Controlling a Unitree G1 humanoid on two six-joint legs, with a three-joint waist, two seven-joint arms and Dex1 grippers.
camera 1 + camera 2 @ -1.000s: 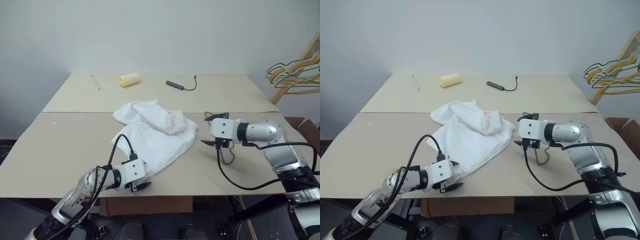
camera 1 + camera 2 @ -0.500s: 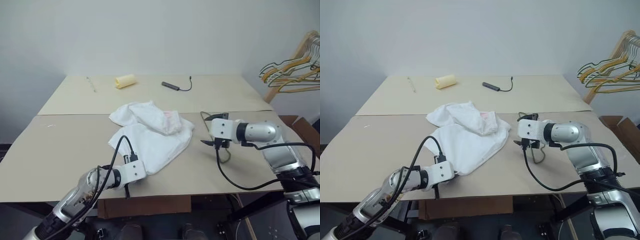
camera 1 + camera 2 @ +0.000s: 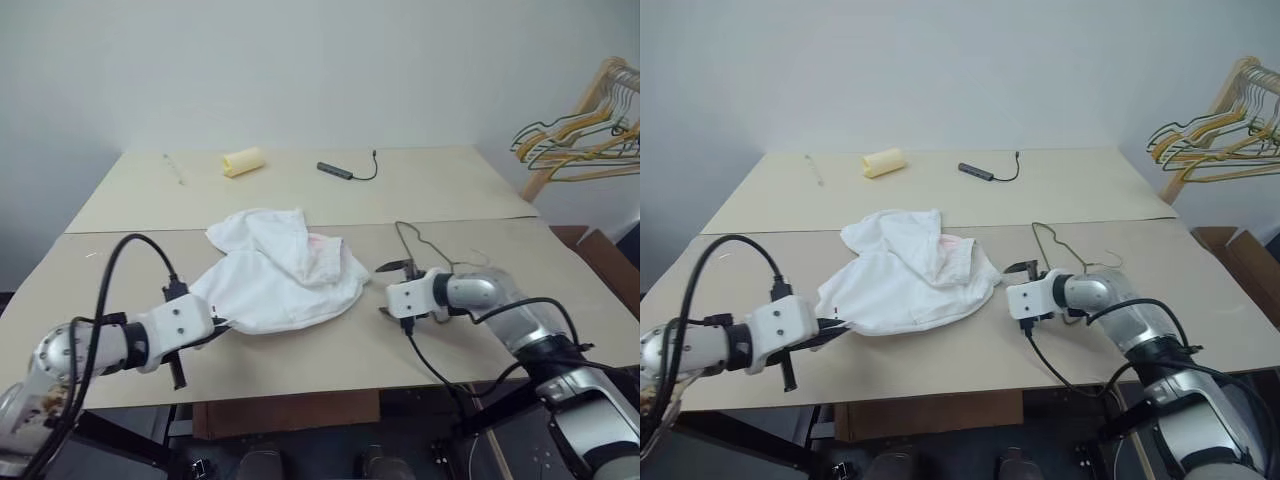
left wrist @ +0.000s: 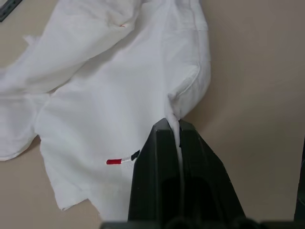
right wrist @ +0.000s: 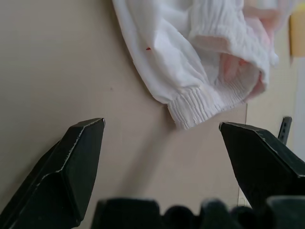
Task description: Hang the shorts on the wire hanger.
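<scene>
Left gripper (image 4: 173, 125) pinches a hem fold of the crumpled white cloth shorts (image 3: 275, 280) on the beige table (image 3: 120, 260). Right gripper (image 5: 162, 138) spread wide, near the thin dark wire hanger (image 3: 425, 245).

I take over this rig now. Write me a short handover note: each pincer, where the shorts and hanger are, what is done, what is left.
Left pincer: shut on a hem edge of the shorts, at their near-left corner.
Right pincer: open, holding nothing, low over the table just right of the shorts' waistband.
Shorts: crumpled mid-table.
Wire hanger: flat on the table behind the right pincer, apart from the shorts.
Done: one edge of the shorts gripped.
Left: pick up the hanger and get the shorts onto it.
</scene>
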